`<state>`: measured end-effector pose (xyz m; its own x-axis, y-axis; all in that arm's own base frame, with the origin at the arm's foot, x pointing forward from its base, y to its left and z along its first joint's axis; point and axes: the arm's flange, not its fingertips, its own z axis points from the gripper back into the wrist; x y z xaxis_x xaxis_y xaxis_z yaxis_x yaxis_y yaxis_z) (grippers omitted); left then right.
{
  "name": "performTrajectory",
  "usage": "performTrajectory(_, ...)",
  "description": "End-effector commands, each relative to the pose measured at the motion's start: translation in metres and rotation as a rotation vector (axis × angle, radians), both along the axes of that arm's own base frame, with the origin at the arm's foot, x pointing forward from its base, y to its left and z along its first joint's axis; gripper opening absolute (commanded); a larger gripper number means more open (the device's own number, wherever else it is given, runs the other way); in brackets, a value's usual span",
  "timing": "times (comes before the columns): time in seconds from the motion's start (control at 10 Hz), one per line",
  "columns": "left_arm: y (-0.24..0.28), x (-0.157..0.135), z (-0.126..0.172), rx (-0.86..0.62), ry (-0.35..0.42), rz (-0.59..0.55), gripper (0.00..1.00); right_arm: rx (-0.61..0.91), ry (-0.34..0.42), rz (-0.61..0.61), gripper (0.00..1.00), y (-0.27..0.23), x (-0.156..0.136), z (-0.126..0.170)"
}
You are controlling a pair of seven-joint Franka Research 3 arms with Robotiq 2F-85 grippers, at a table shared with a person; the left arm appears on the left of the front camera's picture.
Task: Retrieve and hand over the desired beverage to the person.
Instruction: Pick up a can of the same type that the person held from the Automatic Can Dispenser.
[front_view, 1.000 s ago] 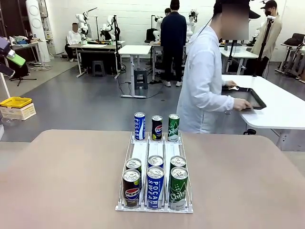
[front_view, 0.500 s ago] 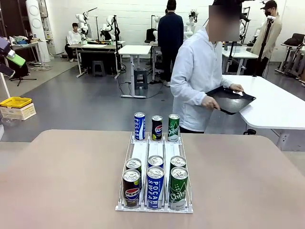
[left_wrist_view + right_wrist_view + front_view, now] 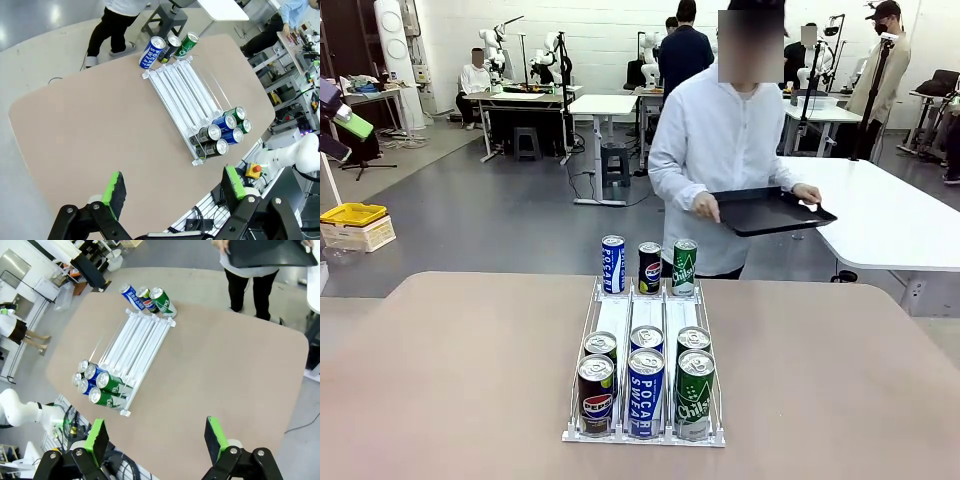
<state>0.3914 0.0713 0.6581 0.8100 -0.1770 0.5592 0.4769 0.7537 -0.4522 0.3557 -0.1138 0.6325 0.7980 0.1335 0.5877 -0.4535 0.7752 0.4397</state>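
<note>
Person [image 3: 720,150] stands at the far side of the counter [image 3: 450,370], holding a black tray [image 3: 770,212] level in both hands. Beverage cans [image 3: 645,390] sit in the white rack [image 3: 615,315]: six at the near end; three more stand upright just beyond the far end. Left pincer [image 3: 174,186] and right pincer [image 3: 156,436] are both wide and empty, high above the counter.

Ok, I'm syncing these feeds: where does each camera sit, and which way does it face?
Front: robot's side, facing across the rack toward the person carrying a tray.
Left wrist: high above, looking down at the table; open left gripper at bottom.
Right wrist: likewise; open right gripper at bottom.
All share the rack.
</note>
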Motion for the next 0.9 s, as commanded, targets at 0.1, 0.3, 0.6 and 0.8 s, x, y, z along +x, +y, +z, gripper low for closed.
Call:
performTrajectory(0.1,0.0021,0.0006,0.0015,-0.009,-0.01,-0.014,1.0,0.019,-0.014,0.022,1.0,-0.0017,0.0034,0.0008)
performTrajectory(0.3,0.0021,0.0006,0.0015,-0.009,-0.01,-0.014,1.0,0.019,-0.014,0.022,1.0,-0.0017,0.0034,0.0008)
performTrajectory(0.6,0.0021,0.0006,0.0015,-0.009,-0.01,-0.014,1.0,0.019,-0.014,0.022,1.0,-0.0017,0.0034,0.0008)
performTrajectory(0.8,0.0021,0.0006,0.0015,-0.009,-0.01,-0.014,1.0,0.019,-0.014,0.022,1.0,-0.0017,0.0034,0.0008)
